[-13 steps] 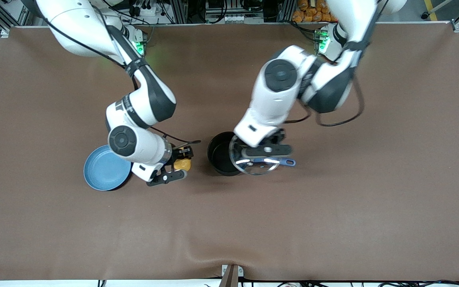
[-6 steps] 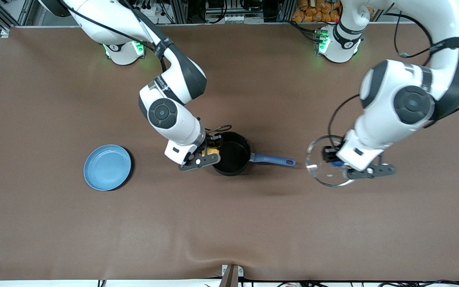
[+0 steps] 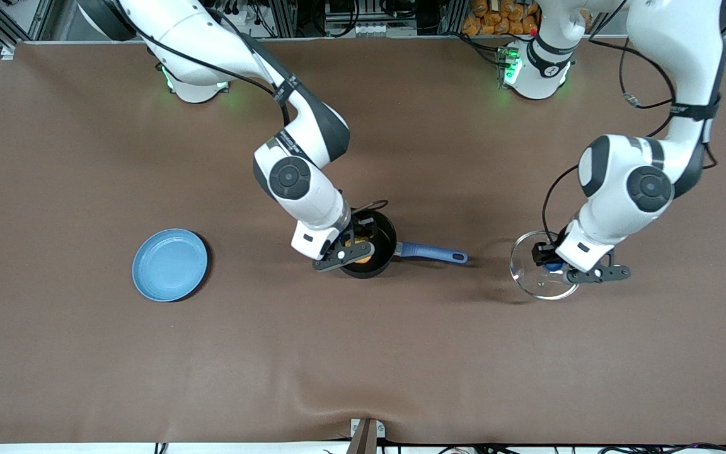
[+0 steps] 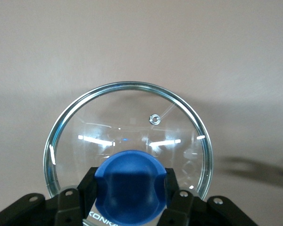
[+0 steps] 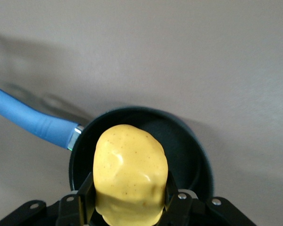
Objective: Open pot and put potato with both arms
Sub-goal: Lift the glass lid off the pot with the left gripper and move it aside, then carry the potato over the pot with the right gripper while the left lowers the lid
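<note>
The black pot [image 3: 384, 232] stands uncovered at mid-table, its blue handle [image 3: 432, 253] pointing toward the left arm's end. My right gripper [image 3: 355, 250] hangs over the pot's opening, shut on the yellow potato [image 3: 363, 256]. In the right wrist view the potato [image 5: 129, 172] sits clamped between the fingers of the right gripper [image 5: 129, 195], above the pot's dark inside [image 5: 184, 141]. My left gripper [image 3: 552, 265] is shut on the blue knob [image 4: 130, 181] of the glass lid [image 3: 530, 277]. It holds the lid low over the cloth, past the handle's end, toward the left arm's end.
A flat light-blue plate [image 3: 169, 265] lies toward the right arm's end of the table. Brown cloth [image 3: 363, 366] covers the whole tabletop. The lid's clear glass [image 4: 132, 113] shows only cloth beneath it.
My right gripper carried the potato from the pot's rim to over its opening. My left gripper moved the lid much farther toward the left arm's end.
</note>
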You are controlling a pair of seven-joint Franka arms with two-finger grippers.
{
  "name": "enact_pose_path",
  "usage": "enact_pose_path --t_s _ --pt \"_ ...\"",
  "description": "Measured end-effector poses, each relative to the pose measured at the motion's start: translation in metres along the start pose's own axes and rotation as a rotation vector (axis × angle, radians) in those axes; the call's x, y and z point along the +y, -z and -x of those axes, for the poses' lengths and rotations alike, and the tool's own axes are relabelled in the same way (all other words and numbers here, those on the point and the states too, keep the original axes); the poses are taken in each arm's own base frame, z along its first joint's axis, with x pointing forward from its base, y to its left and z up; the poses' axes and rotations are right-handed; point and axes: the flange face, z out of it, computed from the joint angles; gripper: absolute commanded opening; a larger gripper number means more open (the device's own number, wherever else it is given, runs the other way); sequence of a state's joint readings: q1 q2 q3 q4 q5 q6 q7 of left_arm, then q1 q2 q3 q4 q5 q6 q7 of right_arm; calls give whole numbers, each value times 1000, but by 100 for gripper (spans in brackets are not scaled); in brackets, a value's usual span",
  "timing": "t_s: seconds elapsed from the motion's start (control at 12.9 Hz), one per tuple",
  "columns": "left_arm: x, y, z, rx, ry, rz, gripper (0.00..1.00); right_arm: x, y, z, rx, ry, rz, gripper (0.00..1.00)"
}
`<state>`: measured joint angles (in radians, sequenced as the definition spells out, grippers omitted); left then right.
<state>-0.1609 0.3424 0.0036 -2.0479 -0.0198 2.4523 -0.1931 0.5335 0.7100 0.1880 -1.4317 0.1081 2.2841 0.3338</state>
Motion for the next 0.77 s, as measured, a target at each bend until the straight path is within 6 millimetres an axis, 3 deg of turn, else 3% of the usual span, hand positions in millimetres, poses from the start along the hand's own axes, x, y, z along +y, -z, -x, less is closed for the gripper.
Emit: enact_pose_path --t_s 0.15,0.54,0.62,0.7,0.77 --pt "-12 -27 11 -20 -19 -5 0 0 -17 7 -11 13 16 0" --pt "-42 -54 8 -15 -30 -8 0 10 -62 28 -18 12 26 0" --pt "-44 -55 8 -11 -34 -6 40 9 -68 30 -24 14 27 0" --pt "-44 -55 8 -9 -34 -6 99 8 -72 32 -26 16 27 0" --pt "-44 -55 8 -9 -34 -6 100 8 -74 32 -25 17 26 0"
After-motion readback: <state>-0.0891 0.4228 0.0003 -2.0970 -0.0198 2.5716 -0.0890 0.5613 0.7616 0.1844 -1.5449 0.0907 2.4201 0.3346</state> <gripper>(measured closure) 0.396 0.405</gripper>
